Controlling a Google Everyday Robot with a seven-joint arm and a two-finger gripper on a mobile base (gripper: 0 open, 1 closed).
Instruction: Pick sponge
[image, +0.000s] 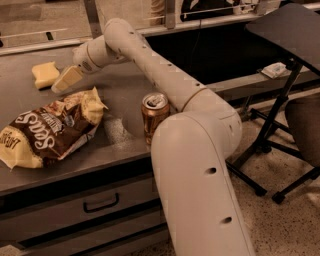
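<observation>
The sponge (44, 74) is a small pale yellow block lying on the grey counter at the far left. My gripper (58, 87) reaches over the counter on the long white arm. It sits just right of the sponge and a little nearer the camera, close to its lower right corner. I cannot tell whether it touches the sponge. It holds nothing that I can see.
A brown-and-yellow chip bag (47, 129) lies at the front left of the counter (120, 90), just below the gripper. A soda can (155, 117) stands upright by the arm's base. A drawer handle (101, 205) is under the counter. A black stand (280, 115) is at the right.
</observation>
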